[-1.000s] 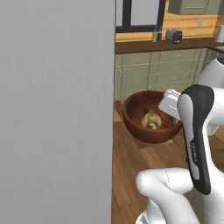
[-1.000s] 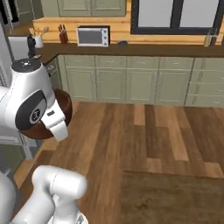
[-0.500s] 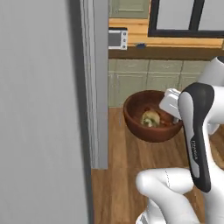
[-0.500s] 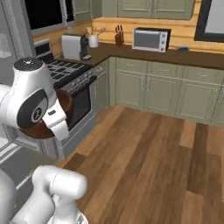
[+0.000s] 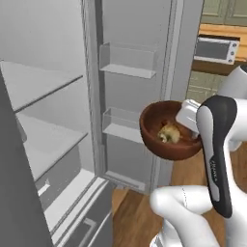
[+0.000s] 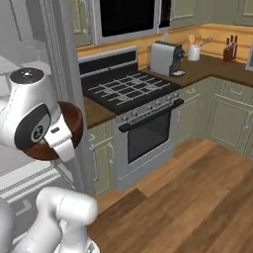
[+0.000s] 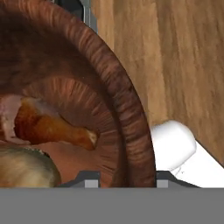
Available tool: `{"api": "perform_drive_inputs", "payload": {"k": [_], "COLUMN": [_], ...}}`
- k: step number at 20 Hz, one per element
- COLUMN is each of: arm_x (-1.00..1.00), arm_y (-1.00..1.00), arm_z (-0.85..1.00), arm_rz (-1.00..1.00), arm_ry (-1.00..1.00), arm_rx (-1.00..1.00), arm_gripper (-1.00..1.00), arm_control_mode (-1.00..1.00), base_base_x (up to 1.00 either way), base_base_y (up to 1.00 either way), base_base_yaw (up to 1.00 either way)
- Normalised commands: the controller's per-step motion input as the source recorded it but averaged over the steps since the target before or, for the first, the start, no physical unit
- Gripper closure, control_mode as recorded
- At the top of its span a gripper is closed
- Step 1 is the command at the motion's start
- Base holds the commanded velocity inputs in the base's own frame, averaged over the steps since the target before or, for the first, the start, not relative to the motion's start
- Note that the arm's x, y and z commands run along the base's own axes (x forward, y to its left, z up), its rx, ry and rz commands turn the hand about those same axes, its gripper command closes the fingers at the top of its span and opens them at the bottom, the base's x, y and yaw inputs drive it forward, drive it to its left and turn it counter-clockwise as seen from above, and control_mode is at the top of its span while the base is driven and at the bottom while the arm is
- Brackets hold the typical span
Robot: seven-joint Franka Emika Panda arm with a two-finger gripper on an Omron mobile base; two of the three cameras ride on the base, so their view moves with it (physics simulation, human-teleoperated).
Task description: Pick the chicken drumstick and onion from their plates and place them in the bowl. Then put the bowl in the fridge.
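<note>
The dark reddish-brown bowl [image 5: 159, 147] hangs in the air in front of the open fridge [image 5: 43, 91], level with the lower door bin. My gripper [image 7: 127, 181] is shut on its rim, one fingertip inside the wall [image 7: 131, 144] and one outside. Inside the bowl lie the reddish-brown chicken drumstick [image 7: 48, 127] and the pale onion [image 7: 22, 168], and the onion [image 5: 169, 132] shows again from the left base. From the right base, the bowl [image 6: 74, 123] sits half hidden behind my arm.
White fridge shelves [image 5: 38, 144] and a drawer [image 5: 72, 193] lie to the left of the bowl. The fridge door with its bins [image 5: 128, 62] stands just behind it. A stove [image 6: 128, 91], counter and wooden floor [image 6: 188, 197] are to the right.
The whole scene has swung round as the base turned, from the kitchen cabinets to the open fridge interior. The bowl keeps its place relative to my arm.
</note>
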Motion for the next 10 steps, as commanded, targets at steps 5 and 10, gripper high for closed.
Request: {"api": "perform_drive_inputs", "payload": {"k": [5, 10], "arm_x": [0.0, 0.0], "arm_y": [0.0, 0.0], "arm_z": [0.0, 0.0], "arm_rz": [0.0, 0.0], "arm_ry": [0.0, 0.0], "arm_rx": [0.0, 0.0], "arm_gripper": [1.0, 1.0], "arm_control_mode": [1.0, 1.0], "base_base_x": [0.31, -0.29], "base_base_y": [0.24, 0.43], "base_base_yaw": [0.8, 0.63]}}
